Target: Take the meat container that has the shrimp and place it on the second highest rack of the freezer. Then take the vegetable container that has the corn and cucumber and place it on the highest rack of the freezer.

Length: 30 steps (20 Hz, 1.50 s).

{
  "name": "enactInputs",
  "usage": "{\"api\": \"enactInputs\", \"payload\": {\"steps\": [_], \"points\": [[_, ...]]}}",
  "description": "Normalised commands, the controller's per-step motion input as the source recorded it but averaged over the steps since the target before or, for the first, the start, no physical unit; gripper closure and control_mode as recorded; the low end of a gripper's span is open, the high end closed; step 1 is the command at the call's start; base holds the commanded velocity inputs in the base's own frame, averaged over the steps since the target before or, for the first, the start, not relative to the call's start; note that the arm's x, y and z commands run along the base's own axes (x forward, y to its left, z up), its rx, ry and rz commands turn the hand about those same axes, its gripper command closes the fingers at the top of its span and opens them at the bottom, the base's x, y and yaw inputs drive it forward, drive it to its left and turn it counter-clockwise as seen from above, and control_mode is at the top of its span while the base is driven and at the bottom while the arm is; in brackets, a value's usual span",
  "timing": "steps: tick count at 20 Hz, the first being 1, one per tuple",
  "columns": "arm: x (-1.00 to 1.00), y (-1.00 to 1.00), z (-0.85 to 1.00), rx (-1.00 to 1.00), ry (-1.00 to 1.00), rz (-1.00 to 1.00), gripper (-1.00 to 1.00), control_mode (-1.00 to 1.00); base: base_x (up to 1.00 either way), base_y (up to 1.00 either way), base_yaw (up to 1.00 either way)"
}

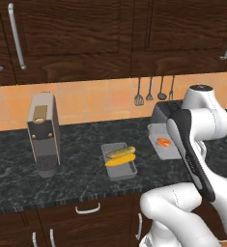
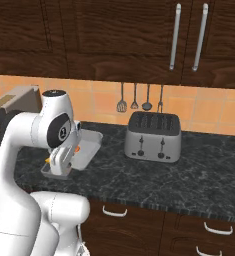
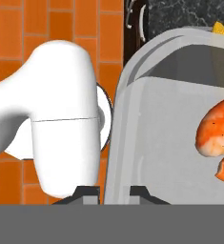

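gripper [image 3: 114,190] clamped on meat container [image 3: 156,143] rim; shrimp [image 3: 216,133] at 3 o'clock; arm folded; toaster [image 2: 153,135] beyond.

The black marbled stone desk [image 1: 81,178] carried a grey coffee machine [image 1: 43,135], a steel toaster [image 2: 153,135] and a grey vegetable tray [image 1: 119,161].
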Motion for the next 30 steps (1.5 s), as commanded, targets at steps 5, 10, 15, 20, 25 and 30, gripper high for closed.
{"api": "enactInputs", "payload": {"steps": [5, 10, 15, 20, 25, 30], "points": [[0.00, 0.00, 0.00, 0.00, 0.00, 0.02, 1.00, 1.00, -0.45, -0.01, 0.15], [0.00, 0.00, 0.00, 0.00, 0.00, 0.00, 1.00, 1.00, -0.46, 0.03, 0.93], [0.00, 0.00, 0.00, 0.00, 0.00, 0.00, 1.00, 1.00, -0.16, 0.00, 1.00], [0.00, 0.00, 0.00, 0.00, 0.00, 0.00, 1.00, 1.00, -0.14, 0.00, 1.00], [0.00, 0.00, 0.00, 0.00, 0.00, 0.00, 1.00, 1.00, -0.12, 0.00, 1.00], [0.00, 0.00, 0.00, 0.00, 0.00, 0.00, 1.00, 1.00, -0.11, 0.00, 1.00]]}}
